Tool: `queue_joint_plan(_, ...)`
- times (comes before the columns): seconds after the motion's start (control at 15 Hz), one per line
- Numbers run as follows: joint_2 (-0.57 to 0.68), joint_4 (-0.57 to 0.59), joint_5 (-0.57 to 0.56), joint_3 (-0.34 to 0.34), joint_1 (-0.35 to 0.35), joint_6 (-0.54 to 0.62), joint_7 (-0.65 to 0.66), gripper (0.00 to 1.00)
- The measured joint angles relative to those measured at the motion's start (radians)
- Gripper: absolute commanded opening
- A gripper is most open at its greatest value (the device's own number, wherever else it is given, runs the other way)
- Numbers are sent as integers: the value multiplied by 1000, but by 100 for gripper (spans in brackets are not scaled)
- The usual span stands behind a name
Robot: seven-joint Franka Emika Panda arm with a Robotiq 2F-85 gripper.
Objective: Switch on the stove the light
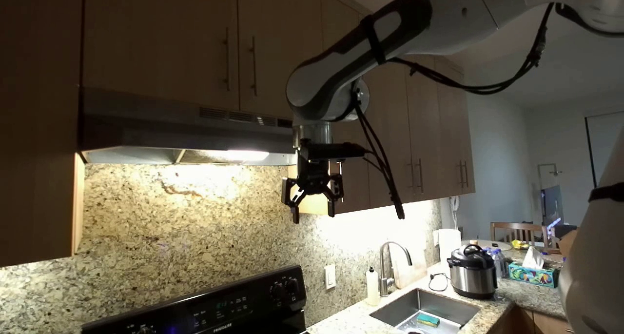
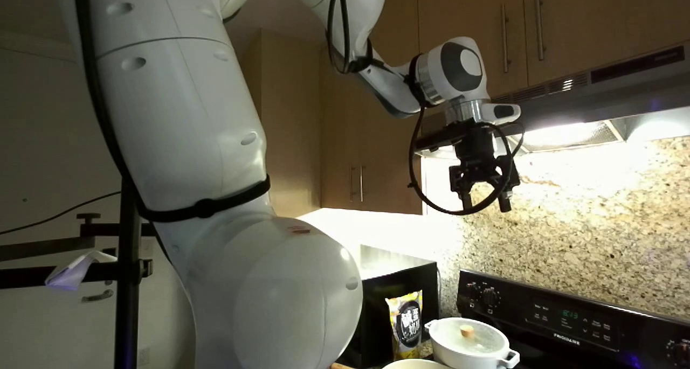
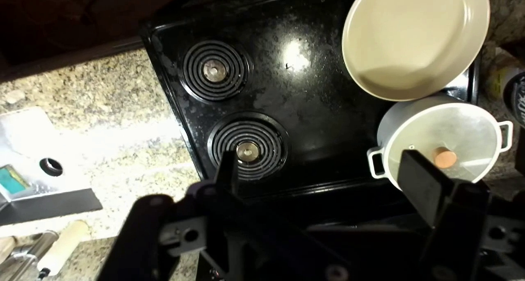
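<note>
The range hood (image 1: 146,124) hangs under the cabinets and also shows in an exterior view (image 2: 587,102). Its light (image 1: 243,155) glows on the underside, seen in both exterior views (image 2: 560,135). A dark strip (image 2: 636,64) sits on the hood's front face. The black stove has a control panel with knobs (image 1: 214,304); its cooktop with coil burners fills the wrist view (image 3: 311,121). My gripper (image 1: 313,213) points down, high above the stove near one end of the hood. Its fingers are apart with nothing between them in the wrist view (image 3: 320,166).
A lidded white pot (image 3: 434,129) and a cream pan (image 3: 414,35) stand on one side of the cooktop. A sink (image 1: 438,307), a faucet (image 1: 382,261) and a soap bottle (image 1: 372,287) are beside the stove. Upper cabinets (image 1: 161,41) are close to the arm.
</note>
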Motion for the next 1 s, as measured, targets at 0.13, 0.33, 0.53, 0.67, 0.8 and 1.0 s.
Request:
queue_joint_plan(0.13,0,-27,25,-9,2,0,-22,100)
queue_joint_plan(0.33,-16,-61,58,-14,5,7,-68,100)
queue_joint_plan(0.53,-39,-97,62,-14,6,30,-81,100)
queue_joint_plan(0.67,-48,-120,62,-14,6,55,-81,100)
queue_joint_plan(0.8,-51,-134,62,-14,6,69,-81,100)
queue_joint_plan(1.0,-53,-136,62,-14,6,70,-81,100)
